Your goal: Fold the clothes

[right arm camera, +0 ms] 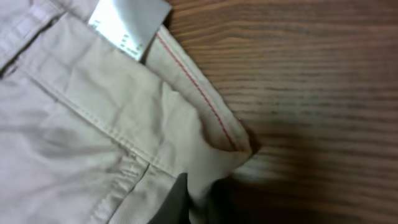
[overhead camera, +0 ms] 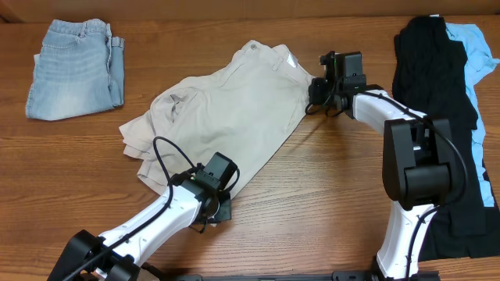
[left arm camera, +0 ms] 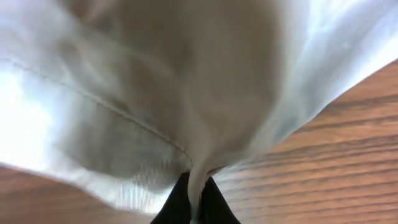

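**Both grippers clamped on the khaki garment, cloth about to be lifted**

Closest to the front edge of the worktop, the left gripper (left arm camera: pixel 194 199) was closed on the hem of the khaki garment (overhead camera: pixel 226 109). Its dark fingertips pinched a ridge of cloth, and pale fabric draped up and over the left wrist camera. A stitched seam ran across that drape. The weave looked fine, thin and limp, so it would probably sag where unsupported.

The garment lay spread across the middle of the table (overhead camera: pixel 328 203), rumpled and bunched on its left side and flatter toward the right.

Farther back, the right gripper (right arm camera: pixel 198 198) was closed on the garment's right edge near the waistband, with a fold of cloth between its fingers. That edge carried a line of red stitching (right arm camera: pixel 205 102), and a white label (right arm camera: pixel 127 22) sat just beside it. The corner there curled up off the wood.

My reading is that the grasp was complete and the fold itself not yet made. The next move likely calls for both arms to lift together and pull their edges apart, stretching the cloth taut in the air.

At the far left corner lay folded light-wash jeans (overhead camera: pixel 74 69), a squared denim stack. Along the right edge a black garment (overhead camera: pixel 430 94) lay unfolded over a light blue garment (overhead camera: pixel 478 70).
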`<action>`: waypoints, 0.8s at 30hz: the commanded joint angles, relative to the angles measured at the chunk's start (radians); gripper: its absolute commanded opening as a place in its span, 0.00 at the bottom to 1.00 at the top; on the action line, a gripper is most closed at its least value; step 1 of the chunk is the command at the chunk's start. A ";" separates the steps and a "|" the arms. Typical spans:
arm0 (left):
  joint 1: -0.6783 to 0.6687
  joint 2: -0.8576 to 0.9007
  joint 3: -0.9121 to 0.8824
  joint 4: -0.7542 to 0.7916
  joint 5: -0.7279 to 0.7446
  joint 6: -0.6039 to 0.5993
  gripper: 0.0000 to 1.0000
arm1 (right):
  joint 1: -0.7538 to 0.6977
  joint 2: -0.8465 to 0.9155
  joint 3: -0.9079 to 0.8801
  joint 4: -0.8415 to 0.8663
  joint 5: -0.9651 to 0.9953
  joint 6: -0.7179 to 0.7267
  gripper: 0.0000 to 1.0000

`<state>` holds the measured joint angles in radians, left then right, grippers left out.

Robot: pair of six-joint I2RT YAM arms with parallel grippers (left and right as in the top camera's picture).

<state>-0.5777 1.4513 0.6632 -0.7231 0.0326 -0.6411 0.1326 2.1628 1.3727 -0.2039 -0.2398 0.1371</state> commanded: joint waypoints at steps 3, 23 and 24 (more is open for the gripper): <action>0.119 0.000 0.217 -0.231 -0.155 -0.007 0.04 | -0.022 -0.121 0.087 -0.164 -0.050 0.021 0.04; 0.370 -0.002 1.478 -0.632 -0.306 0.305 0.04 | -0.109 -0.813 0.803 -1.102 0.042 -0.010 0.04; 0.370 -0.002 1.509 -0.650 -0.306 0.305 0.04 | -0.109 -0.846 0.817 -1.126 0.049 -0.010 0.04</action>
<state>-0.2153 1.4570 2.0804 -1.3468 -0.2230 -0.3714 0.0261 1.4029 2.1281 -1.2991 -0.2276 0.1364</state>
